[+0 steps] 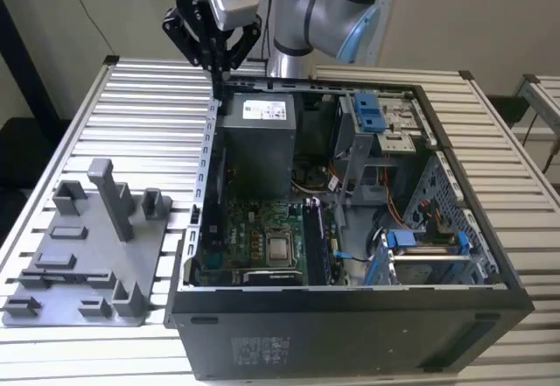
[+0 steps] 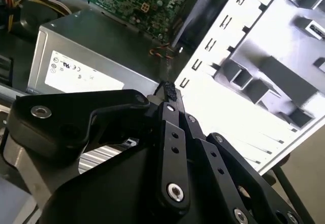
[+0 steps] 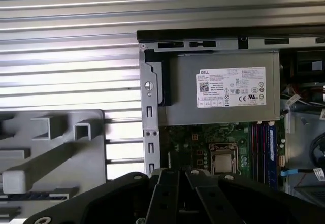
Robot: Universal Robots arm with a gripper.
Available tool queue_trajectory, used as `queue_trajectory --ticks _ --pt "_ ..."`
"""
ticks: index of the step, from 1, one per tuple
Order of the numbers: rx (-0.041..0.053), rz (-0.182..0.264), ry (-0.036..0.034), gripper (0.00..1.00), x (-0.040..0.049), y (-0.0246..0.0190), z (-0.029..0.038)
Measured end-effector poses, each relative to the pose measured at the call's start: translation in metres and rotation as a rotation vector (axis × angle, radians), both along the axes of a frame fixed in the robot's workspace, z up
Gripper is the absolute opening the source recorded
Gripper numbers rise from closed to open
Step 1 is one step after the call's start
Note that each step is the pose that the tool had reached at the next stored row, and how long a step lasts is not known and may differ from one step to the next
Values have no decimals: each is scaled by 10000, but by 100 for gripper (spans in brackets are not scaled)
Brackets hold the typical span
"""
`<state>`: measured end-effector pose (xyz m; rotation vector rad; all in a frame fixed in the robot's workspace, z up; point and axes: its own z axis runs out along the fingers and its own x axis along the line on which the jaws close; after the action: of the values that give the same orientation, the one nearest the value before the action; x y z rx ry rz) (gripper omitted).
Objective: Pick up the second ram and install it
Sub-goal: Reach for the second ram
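Claw point(image 1: 216, 73) pinched narrow, black fingers meeting with nothing between them, hanging over the rim of the open black computer case point(image 1: 350, 338), just by the grey metal power supply box point(image 1: 258, 145). As far as I can tell, the second ram, a slim dark blue-black memory stick point(image 1: 317, 242), stands in the green motherboard point(image 1: 249, 246) slots beside the square processor socket point(image 1: 278, 248). Grey plastic holder tray point(image 1: 52, 303) sits on the slatted metal table point(image 1: 140, 115), at the exterior view's left.

A slatted metal table point(image 1: 140, 115) stands before a pale wall point(image 1: 455, 10), evenly lit.
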<state>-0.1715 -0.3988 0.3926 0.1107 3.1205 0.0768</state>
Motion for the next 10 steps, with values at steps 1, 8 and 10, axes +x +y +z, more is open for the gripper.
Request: queue_trajectory --ticks 1,8,10 --pt "2 1 2 11 -31 0 0" --pt "30 1 183 11 -226 -1 -1" --pt "39 1 206 11 -310 -1 -1"
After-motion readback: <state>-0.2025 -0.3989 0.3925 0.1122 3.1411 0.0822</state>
